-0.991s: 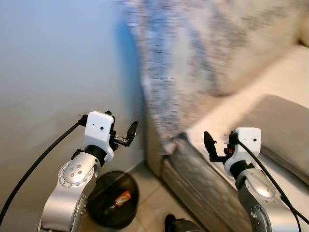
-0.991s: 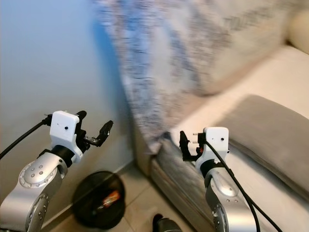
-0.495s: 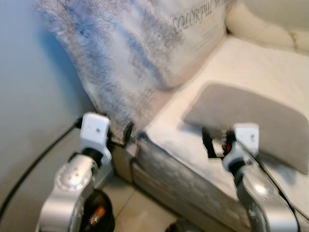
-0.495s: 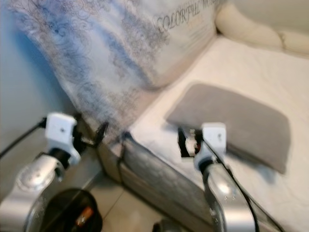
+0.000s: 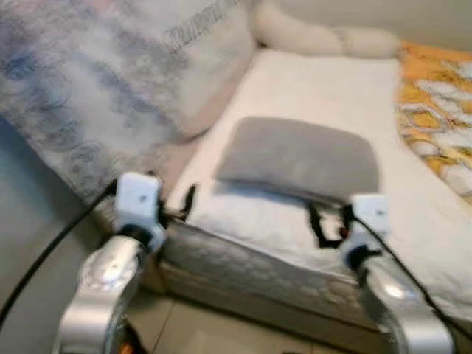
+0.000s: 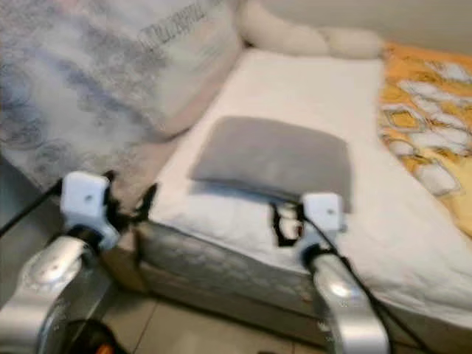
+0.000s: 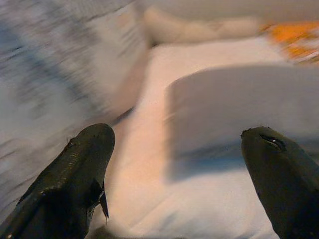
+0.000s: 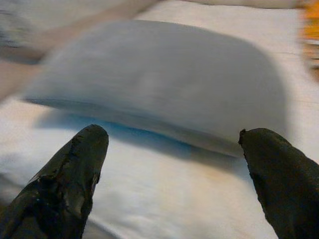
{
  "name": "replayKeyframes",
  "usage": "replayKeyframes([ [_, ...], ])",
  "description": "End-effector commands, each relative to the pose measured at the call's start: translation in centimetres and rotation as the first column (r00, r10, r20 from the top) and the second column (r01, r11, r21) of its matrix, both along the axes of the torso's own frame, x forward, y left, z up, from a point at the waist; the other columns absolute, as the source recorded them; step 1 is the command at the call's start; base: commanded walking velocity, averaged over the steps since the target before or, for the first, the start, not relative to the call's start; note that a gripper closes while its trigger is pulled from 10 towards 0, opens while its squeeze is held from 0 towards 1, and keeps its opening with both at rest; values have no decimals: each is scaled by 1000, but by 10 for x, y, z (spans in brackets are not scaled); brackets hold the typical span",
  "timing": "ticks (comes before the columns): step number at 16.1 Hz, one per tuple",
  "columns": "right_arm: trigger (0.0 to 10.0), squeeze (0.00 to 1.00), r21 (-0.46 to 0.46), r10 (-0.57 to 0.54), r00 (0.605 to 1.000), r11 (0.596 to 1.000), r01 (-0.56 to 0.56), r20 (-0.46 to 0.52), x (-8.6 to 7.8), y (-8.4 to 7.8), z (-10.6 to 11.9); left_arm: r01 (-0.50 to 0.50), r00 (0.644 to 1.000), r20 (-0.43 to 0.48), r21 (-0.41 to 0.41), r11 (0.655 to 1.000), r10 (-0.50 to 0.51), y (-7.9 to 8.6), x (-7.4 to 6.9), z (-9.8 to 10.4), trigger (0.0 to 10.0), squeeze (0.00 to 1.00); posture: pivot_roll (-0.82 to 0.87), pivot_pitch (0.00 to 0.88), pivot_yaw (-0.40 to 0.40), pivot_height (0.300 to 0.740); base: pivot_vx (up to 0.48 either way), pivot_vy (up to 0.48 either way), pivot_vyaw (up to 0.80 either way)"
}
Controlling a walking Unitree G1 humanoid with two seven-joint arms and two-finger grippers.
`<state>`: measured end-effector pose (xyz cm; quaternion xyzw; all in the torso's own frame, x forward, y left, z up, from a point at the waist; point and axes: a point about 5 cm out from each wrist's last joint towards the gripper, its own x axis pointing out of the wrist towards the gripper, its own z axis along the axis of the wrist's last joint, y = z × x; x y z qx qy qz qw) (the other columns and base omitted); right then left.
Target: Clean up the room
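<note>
A grey pillow lies flat on the white mattress of a bed in front of me. My left gripper is held up at the mattress's near left corner, open and empty. My right gripper hovers over the near edge of the mattress, just short of the grey pillow, also open and empty. The right wrist view looks at the grey pillow between the two fingers. The left wrist view has it further off. The frames are blurred.
A big blue-and-white patterned cushion leans at the bed's left end. A cream bolster lies along the far side. An orange patterned blanket covers the right part. Tiled floor and a dark bin sit below by the wall.
The camera has swung to the right: the wall and bin slid off to the left and the bed with its grey pillow fills the view. Both grippers stay open.
</note>
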<state>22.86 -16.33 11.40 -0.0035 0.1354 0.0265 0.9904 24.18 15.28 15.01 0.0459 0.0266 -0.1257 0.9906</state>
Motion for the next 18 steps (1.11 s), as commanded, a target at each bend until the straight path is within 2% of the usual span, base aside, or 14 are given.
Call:
replayKeyframes([
  [1,10000,0,28,18,1000,999,-18,-18,1,7,-1,-12,1000,-11,14,1000,13,6,0,-1,10000,0,-21,0,-3,740,0,0,-800],
  [4,10000,0,48,44,998,998,-42,-36,3,12,-4,10,1000,-9,-5,1000,-10,6,0,0,10000,0,-20,0,0,740,106,0,-690],
  [12,10000,0,44,96,995,995,-95,-25,13,13,-1,26,1000,-13,-4,1000,-26,6,0,0,10000,0,-17,0,-5,740,385,0,0],
  [15,10000,0,50,105,994,993,-104,-31,11,15,-2,31,999,-15,-4,1000,-31,5,0,-1,10000,0,-23,0,-2,740,386,0,-800],
  [18,10000,0,41,109,994,993,-108,-27,12,14,-1,38,999,-15,-2,999,-38,3,0,-1,10000,0,-26,0,0,740,389,0,0],
])
